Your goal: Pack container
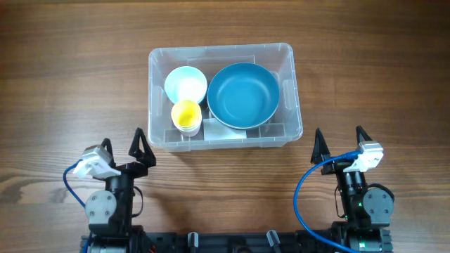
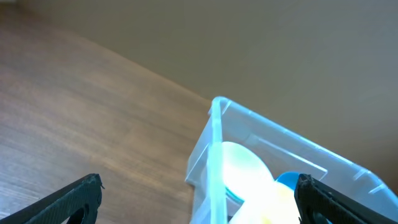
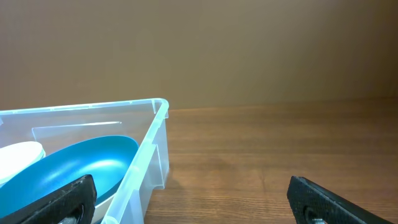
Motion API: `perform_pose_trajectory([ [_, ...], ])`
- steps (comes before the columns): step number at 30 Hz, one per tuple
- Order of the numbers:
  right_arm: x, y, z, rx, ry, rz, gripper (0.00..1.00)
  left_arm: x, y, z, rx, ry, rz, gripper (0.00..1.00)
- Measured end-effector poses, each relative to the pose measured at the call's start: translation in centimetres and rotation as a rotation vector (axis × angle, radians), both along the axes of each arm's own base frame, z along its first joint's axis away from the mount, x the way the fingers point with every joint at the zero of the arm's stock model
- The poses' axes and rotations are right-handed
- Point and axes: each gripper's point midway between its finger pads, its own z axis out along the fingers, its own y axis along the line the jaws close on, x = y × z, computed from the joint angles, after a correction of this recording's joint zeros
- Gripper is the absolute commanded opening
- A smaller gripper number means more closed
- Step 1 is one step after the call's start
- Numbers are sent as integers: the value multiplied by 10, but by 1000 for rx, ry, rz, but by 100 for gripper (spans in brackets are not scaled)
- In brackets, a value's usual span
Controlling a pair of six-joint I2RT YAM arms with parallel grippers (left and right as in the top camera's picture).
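The container (image 1: 294, 112) is a clear plastic bin in the middle of the wooden table. Inside it lie a big blue bowl (image 1: 243, 94), a white bowl (image 1: 185, 83) and a small yellow cup (image 1: 186, 114). My left gripper (image 1: 123, 150) stands open near the table's front, just short of the bin's front left corner (image 2: 214, 118), nothing between its fingers. My right gripper (image 1: 339, 143) is open too, off the bin's front right corner (image 3: 158, 124), and holds nothing. The right wrist view shows the blue bowl (image 3: 68, 168) behind the bin wall.
Bare wood table (image 1: 63, 77) lies all round the bin. Blue cables (image 1: 306, 193) loop beside each arm base at the front edge.
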Motion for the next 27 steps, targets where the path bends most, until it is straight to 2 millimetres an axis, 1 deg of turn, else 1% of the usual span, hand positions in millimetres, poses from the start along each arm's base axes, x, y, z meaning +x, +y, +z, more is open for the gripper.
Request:
perform_pose_trajectory([
  [8, 0, 0, 0, 0, 0, 0, 99, 2, -2, -15, 75, 14, -19, 100],
  [19, 0, 0, 0, 0, 0, 0, 100, 2, -18, -14, 279, 7, -131, 100],
  [23, 0, 0, 0, 0, 0, 0, 100, 2, -20, -13, 342, 2, -150, 100],
  [27, 0, 0, 0, 0, 0, 0, 100, 2, -21, -13, 369, 1, -156, 100],
])
